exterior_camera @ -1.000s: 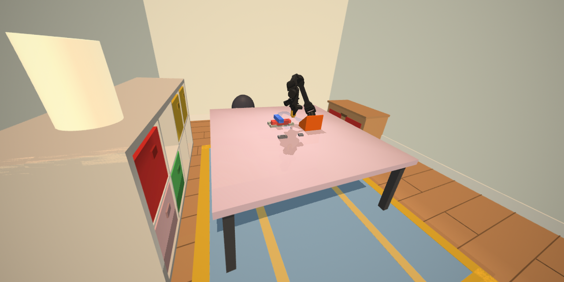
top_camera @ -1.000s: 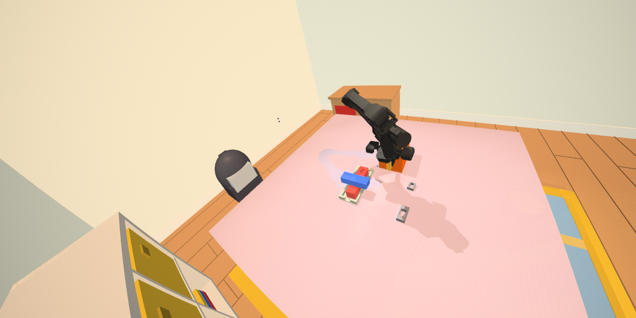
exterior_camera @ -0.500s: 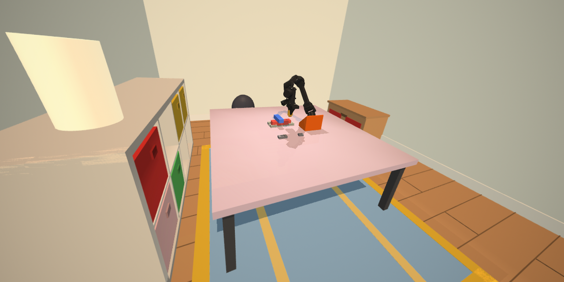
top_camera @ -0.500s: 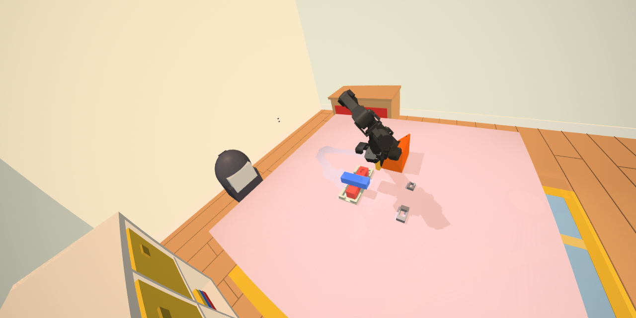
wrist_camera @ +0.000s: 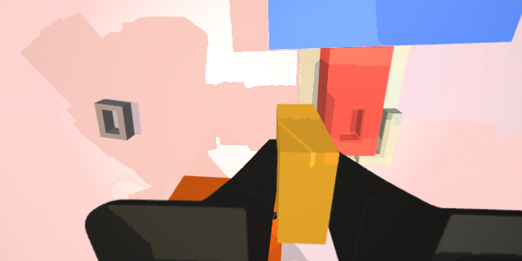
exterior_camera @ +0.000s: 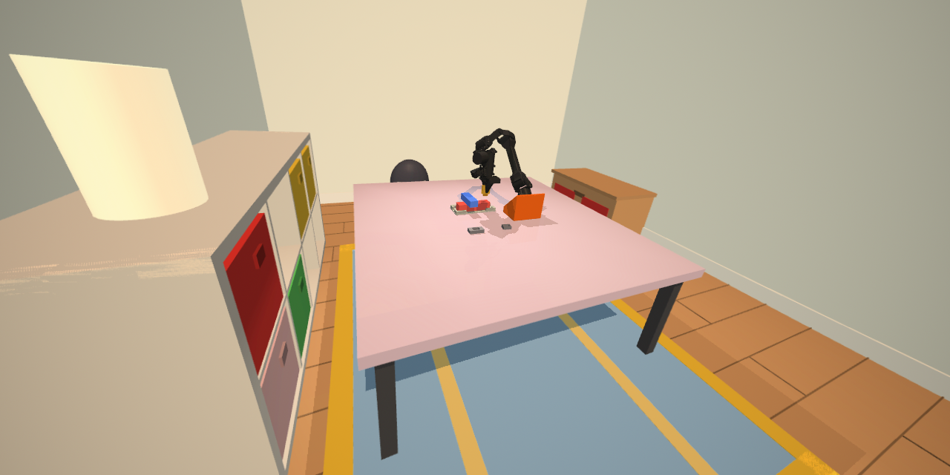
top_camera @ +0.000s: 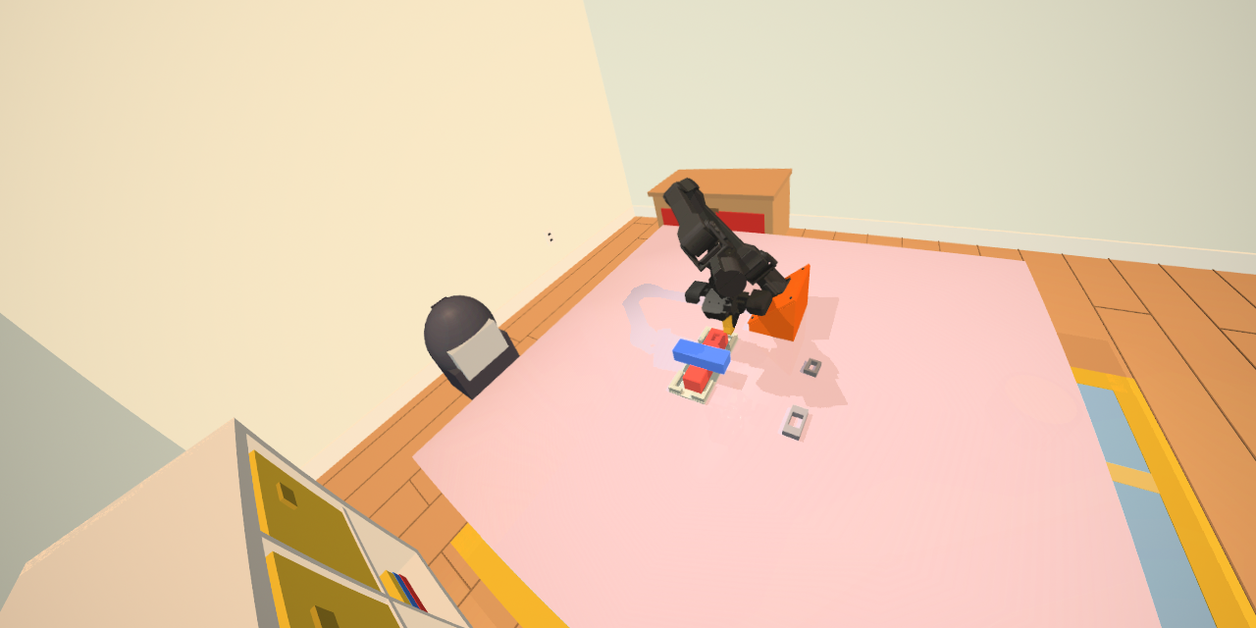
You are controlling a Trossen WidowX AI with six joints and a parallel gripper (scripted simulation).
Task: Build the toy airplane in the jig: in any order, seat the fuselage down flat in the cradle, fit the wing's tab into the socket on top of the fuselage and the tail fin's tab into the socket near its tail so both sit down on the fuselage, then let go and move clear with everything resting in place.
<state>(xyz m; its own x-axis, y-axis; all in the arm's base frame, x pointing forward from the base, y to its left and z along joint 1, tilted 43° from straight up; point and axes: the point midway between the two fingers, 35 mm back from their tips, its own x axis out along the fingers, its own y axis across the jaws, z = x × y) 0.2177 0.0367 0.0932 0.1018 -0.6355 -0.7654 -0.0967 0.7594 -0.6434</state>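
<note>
Orange wedge (top_camera: pixel 787 314) (exterior_camera: pixel 529 208) (wrist_camera: pixel 200 188) stands near the pale cradle (top_camera: pixel 687 397) (exterior_camera: pixel 458 212) (wrist_camera: pixel 387 160).

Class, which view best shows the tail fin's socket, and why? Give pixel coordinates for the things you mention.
Wrist: the socket (wrist_camera: pixel 351 126) (top_camera: pixel 715 338) appears large, its rectangular recess plain in the red fuselage (wrist_camera: pixel 359 90) (top_camera: pixel 696 379) (exterior_camera: pixel 483 204). The top view shows it tiny; in the exterior view, I cannot make it out.

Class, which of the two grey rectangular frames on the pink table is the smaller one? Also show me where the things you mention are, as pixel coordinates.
The grey rectangular frame (top_camera: pixel 817 367) (exterior_camera: pixel 506 226) (wrist_camera: pixel 130 124) nearer the orange wedge-shaped block (top_camera: pixel 780 316) (exterior_camera: pixel 529 207) (wrist_camera: pixel 204 185); its outline is smaller.
</note>
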